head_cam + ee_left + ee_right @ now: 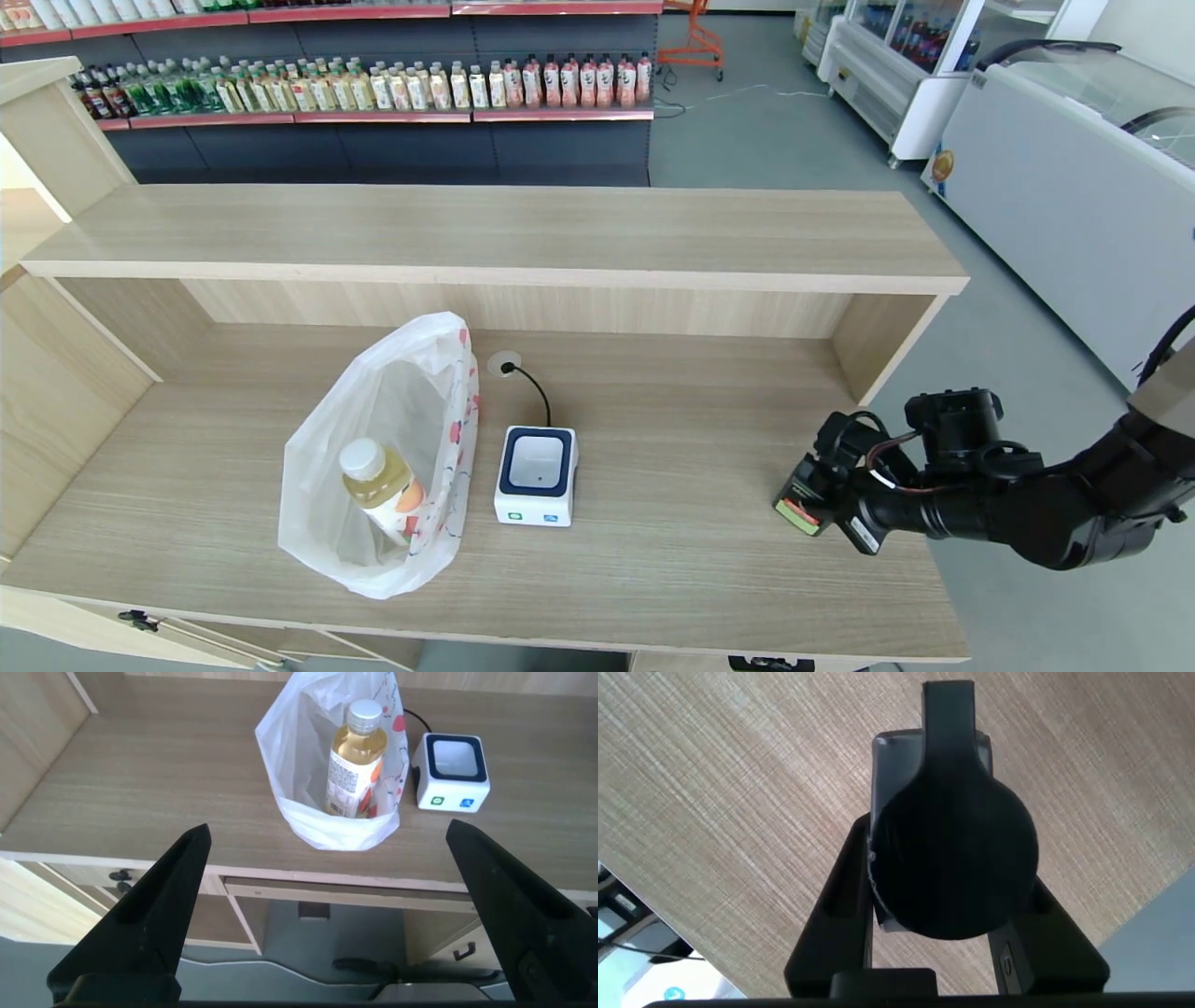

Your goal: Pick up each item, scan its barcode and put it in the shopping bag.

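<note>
While the small dark item (801,507) with its red and green label sits clamped in the right jaws at the right end of the counter (709,551), the scanner (536,474) it has to meet stands well apart from it, toward the robot's left, near the middle of the counter. That leftward gap is what the coming move turns on. By my reading the item is picked up but not yet scanned, so the right arm would need to carry it across the bare wood to the scanner's dark window, which faces upward.

Whether the item hangs just above the wood or touches it I cannot tell, and its long axis is hard to judge because the jaws cover much of it. The labelled end points away from the arm, roughly toward the scanner. Where the barcode lies cannot be made out, so the wrist may have to turn before the window can read it.

The white shopping bag (439,373) stands just beside the scanner on its far side from the item, mouth open, with a capped bottle (378,485) of pale yellow drink already leaning inside. Dropping the item in means passing over the scanner, which suits the order of the steps.

The left jaws are spread wide and hold nothing. They hang off the front edge of the counter, facing the bag. They are nearer the bag than the right jaws are, but the item is with the right arm.
</note>
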